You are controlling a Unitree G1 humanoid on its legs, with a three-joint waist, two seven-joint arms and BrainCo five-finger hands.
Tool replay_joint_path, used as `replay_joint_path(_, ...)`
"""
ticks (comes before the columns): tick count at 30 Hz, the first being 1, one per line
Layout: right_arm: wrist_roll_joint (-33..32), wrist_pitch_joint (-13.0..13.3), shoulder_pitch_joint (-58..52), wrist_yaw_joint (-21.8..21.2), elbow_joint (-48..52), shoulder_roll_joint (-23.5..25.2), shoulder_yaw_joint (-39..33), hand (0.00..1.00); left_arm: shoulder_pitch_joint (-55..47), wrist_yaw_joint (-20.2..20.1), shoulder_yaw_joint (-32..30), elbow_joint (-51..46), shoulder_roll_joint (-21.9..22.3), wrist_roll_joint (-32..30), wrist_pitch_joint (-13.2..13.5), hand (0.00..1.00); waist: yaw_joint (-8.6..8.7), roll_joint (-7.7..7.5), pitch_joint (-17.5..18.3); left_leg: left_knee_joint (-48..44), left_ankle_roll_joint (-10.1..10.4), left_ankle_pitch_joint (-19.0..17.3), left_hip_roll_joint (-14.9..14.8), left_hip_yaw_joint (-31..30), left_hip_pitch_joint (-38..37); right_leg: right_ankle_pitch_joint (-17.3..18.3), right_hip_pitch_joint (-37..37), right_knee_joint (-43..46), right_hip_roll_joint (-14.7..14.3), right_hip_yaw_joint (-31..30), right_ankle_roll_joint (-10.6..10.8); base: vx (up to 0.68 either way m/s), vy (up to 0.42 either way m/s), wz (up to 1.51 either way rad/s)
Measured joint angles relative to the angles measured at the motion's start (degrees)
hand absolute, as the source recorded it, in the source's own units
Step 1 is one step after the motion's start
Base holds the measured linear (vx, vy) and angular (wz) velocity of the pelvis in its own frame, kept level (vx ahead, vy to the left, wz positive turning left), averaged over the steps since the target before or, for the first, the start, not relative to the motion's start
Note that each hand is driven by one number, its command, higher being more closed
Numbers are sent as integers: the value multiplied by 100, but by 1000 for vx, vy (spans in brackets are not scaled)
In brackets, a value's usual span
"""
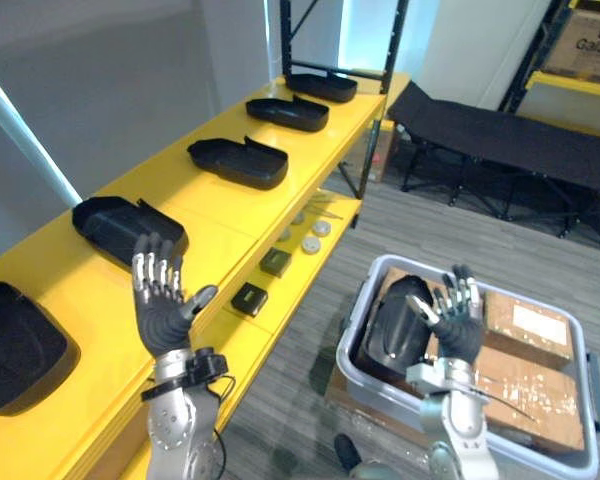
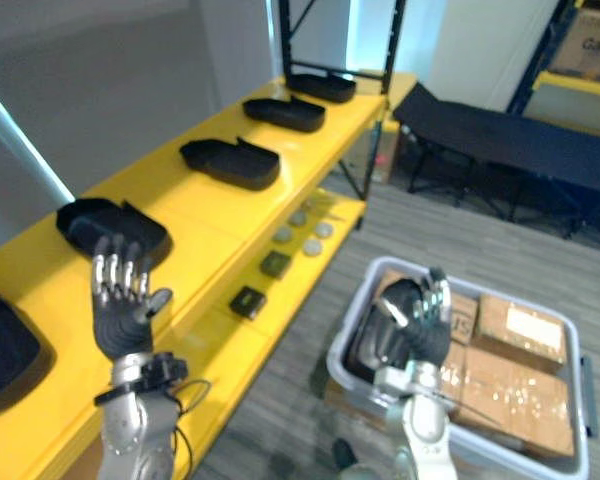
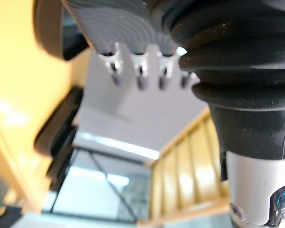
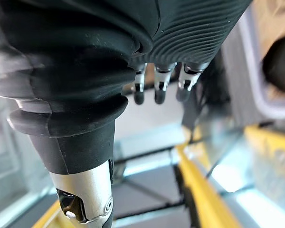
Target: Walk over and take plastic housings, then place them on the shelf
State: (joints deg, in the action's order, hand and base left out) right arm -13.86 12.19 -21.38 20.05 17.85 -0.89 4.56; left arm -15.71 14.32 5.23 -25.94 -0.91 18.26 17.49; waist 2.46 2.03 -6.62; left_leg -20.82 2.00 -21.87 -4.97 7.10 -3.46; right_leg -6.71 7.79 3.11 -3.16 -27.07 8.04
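Observation:
Several black plastic housings lie in a row on the yellow shelf (image 1: 230, 215): one at the near left (image 1: 15, 345), one behind my left hand (image 1: 120, 225), one further along (image 1: 238, 160) and two more at the far end. Another black housing (image 1: 395, 325) stands in the grey bin (image 1: 375, 380) on the floor. My left hand (image 1: 163, 305) is raised over the shelf's front part, fingers straight and spread, holding nothing. My right hand (image 1: 458, 318) is raised over the bin beside that housing, fingers straight, holding nothing.
Cardboard boxes (image 1: 525, 350) fill the bin's right part. Small dark and round parts (image 1: 280, 262) lie on the lower yellow shelf level. A black folding cot (image 1: 500, 135) stands on the grey floor behind. A black upright post (image 1: 385, 70) rises at the shelf's far end.

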Motion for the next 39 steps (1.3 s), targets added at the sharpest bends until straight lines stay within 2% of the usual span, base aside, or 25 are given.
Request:
replay_joint_path(2,-8,32,-382,-155,241,32,-119,0,-21,-65,-59,-40,5,94,40,0,-37,9,-148,-267,-105,-163,28,249,-22,-211,114,71,-107,102,43,-156,70,-113)
replay_joint_path(3,-16,48,-452,-377,316,18,-187,0,-9,-22,-150,-61,-21,96,39,0,-148,9,-274,-343,-133,-227,-55,626,-75,-143,125,-104,-32,519,-230,-218,27,-142)
replay_joint_path(5,-118,58,-529,-720,322,-60,-310,0,-50,102,-194,-98,-81,96,26,0,-125,54,-350,-384,-165,-233,-186,1054,-97,212,374,96,230,1565,-499,-237,4,-130)
replay_joint_path(7,-232,67,-547,-964,330,-109,-285,0,-131,124,-318,-123,-94,96,20,0,-136,58,-357,-434,-163,-199,-331,1361,-121,248,632,967,395,2032,-555,-128,-51,-81)
replay_joint_path(8,-336,69,-535,-1041,329,-113,-256,0,-184,129,-348,-128,-83,94,17,0,-167,77,-356,-478,-137,-185,-468,1407,-168,434,623,1677,536,2254,-704,-50,-91,-21)
replay_joint_path(9,-371,74,-511,-1047,329,-114,-203,0,-224,131,-370,-144,-83,94,17,0,-171,70,-343,-481,-100,-165,-532,1404,-176,613,591,2005,644,2331,-692,-15,-122,-13)
replay_joint_path(11,-387,91,-210,-1054,240,-119,136,0,-318,139,-525,-209,-88,114,-78,0,-225,63,-338,-502,88,-62,-792,1380,-155,1023,403,2833,1138,2536,-794,43,-165,-10)
replay_joint_path(13,-333,86,157,-940,-50,-108,439,0,-339,121,-625,-214,-93,117,-141,0,-302,-22,-289,-552,227,13,-963,1375,-44,869,196,2747,1524,2534,-879,44,-309,-25)
replay_joint_path(14,-320,30,349,-804,-295,-92,549,0,-312,96,-684,-181,-131,121,-166,0,-338,-163,-206,-557,348,70,-1047,1265,63,710,135,2456,1515,2528,-665,10,-337,-34)
replay_joint_path(16,-320,-31,575,-616,-530,-173,512,0,-297,61,-656,-86,-74,217,-183,0,-387,36,-182,-309,575,201,-1206,930,130,685,169,2278,1216,2622,-626,2,-293,-32)
replay_joint_path(17,-220,-132,640,-551,-616,-184,365,0,-271,30,-681,-84,-95,378,-189,0,-357,85,-196,-79,761,406,-1325,940,137,851,248,2189,1096,2624,-522,10,-289,-23)
replay_joint_path(18,-199,-145,632,-529,-631,-182,312,0,-259,35,-707,-84,-94,423,-187,0,-327,67,-204,-13,815,468,-1330,946,125,962,230,2143,1095,2647,-371,9,-348,-18)
replay_joint_path(19,-145,-154,555,-519,-632,-176,239,0,-238,65,-740,-84,-92,448,-182,0,-301,13,-225,88,896,546,-1330,979,46,1159,175,2048,1108,2744,-89,3,-316,-20)
replay_joint_path(20,-125,-200,450,-575,-631,-190,119,0,-233,83,-760,-83,-81,581,-105,0,-299,-29,-243,162,998,606,-1355,1076,-54,1477,24,1848,1079,2945,59,15,-372,-32)
replay_joint_path(21,-127,-257,413,-640,-643,-278,-51,0,-201,144,-730,20,-5,645,-69,0,-246,121,-263,165,996,664,-1538,1042,-22,1516,-4,1701,922,3054,-10,10,-300,-24)
replay_joint_path(22,-124,-304,415,-646,-673,-314,-79,0,-192,196,-719,65,36,664,-69,0,-170,157,-272,157,892,749,-1579,977,54,1509,-16,1666,846,3097,-40,-6,-330,0)
replay_joint_path(23,-111,-399,411,-641,-770,-393,-251,0,-105,304,-673,181,139,832,-71,0,-18,168,-299,41,510,989,-1605,702,273,1437,20,1559,756,3162,-163,-28,-254,9)
replay_joint_path(26,-115,-464,410,-619,-788,-421,-585,0,154,293,-592,550,172,858,-127,0,31,174,-500,-389,-26,1447,-1628,569,640,1277,-74,1203,708,3171,-362,-64,-174,-1)
replay_joint_path(28,-116,-466,395,-613,-872,-439,-797,0,168,249,-412,677,169,728,-274,0,46,133,-599,-227,266,1223,-1279,305,719,1158,-247,868,844,3169,-451,-45,-22,11)
replay_joint_path(30,-108,-463,538,-562,-1261,-533,-903,0,85,140,-260,680,143,545,-427,0,21,155,-633,419,283,1085,-409,-213,880,1031,-399,534,1046,3161,-417,-30,68,15)
replay_joint_path(31,-107,-463,605,-516,-1400,-548,-900,0,41,106,-266,684,139,546,-464,0,-6,174,-642,605,279,1105,-262,-302,901,1013,-409,514,1055,3151,-385,-58,131,-24)
replay_joint_path(32,-106,-472,807,-431,-1769,-577,-900,0,-69,57,-321,729,90,546,-523,0,-163,158,-679,685,408,1255,-127,-440,770,972,-423,469,1078,3031,-306,-31,112,-38)
replay_joint_path(35,-40,-478,1643,-221,-2540,-714,-816,0,-297,-91,-421,861,-102,552,-656,0,-222,95,-904,658,296,1259,73,-311,809,632,-575,41,1239,3023,-101,-10,117,-16)
replay_joint_path(37,-117,-473,2507,-89,-3171,-917,-857,0,-139,-148,-406,900,-328,533,-662,0,-310,16,-1087,621,234,1297,133,-249,994,399,-469,-159,1299,3037,-67,-26,106,-6)
replay_joint_path(39,-129,-459,3313,19,-3623,-1160,-1036,0,167,-149,-372,926,-414,517,-660,0,-354,40,-1275,598,198,1352,206,-333,1177,199,-414,-327,1347,3221,-33,-46,59,17)
